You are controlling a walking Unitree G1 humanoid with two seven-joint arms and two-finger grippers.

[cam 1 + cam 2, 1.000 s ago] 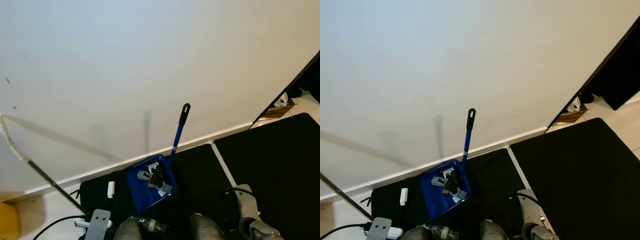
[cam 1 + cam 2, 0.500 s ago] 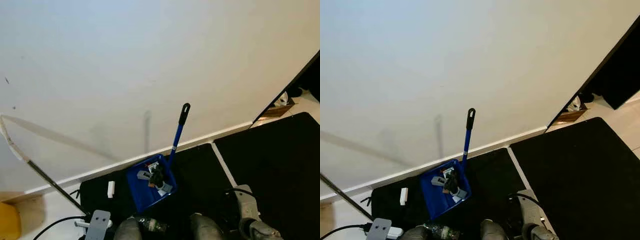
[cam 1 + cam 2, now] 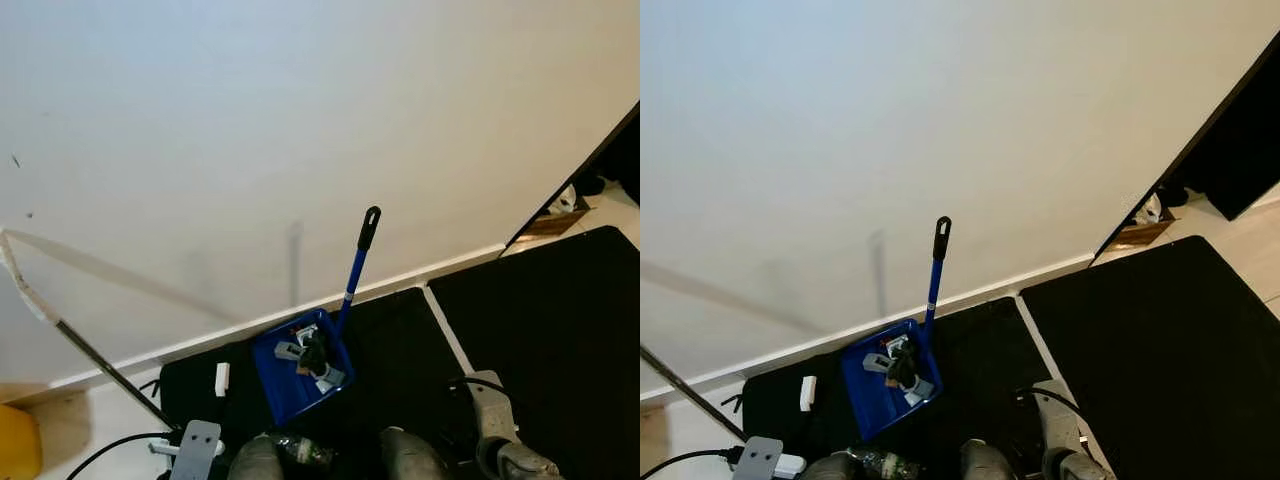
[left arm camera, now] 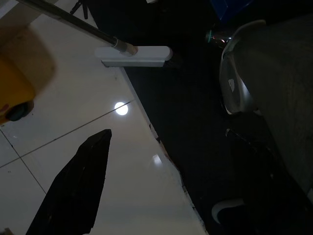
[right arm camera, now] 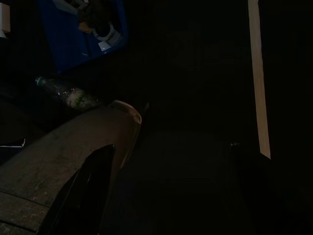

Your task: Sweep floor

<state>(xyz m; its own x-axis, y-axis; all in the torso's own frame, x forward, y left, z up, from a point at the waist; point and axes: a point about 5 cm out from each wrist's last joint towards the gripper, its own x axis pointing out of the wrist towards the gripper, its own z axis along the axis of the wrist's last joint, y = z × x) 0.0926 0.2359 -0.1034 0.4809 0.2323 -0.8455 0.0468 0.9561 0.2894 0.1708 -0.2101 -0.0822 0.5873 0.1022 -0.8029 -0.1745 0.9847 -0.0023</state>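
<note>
A blue dustpan (image 3: 300, 365) stands on the black floor mat (image 3: 400, 350) against the white wall (image 3: 300, 120), its long blue handle (image 3: 355, 265) upright, and it already holds a heap of scraps (image 3: 312, 358). A broom (image 3: 100, 365) with a thin dark pole leans out to the robot's left, its white head (image 4: 133, 55) resting on the pale tile floor (image 4: 73, 122) at the mat's edge (a yellow bin (image 3: 18, 445) sits just beyond it). A clear plastic bottle (image 3: 305, 452) lies on the mat by the robot's feet, and a small white object (image 3: 221, 378) lies beside the pan. Both arms hang low at the robot's sides. The left gripper (image 4: 161, 186) has its jaws spread wide and holds nothing; the right gripper (image 5: 171, 181) hangs over the dark mat, jaws also apart and empty. Judging from this, the sweeping looks partly done, and the step in hand is likely to take up the broom. To do that well, the left arm should close on the pole well above the head, where it can swing freely, and keep clear of the pan so the load is not tipped back out.
</note>
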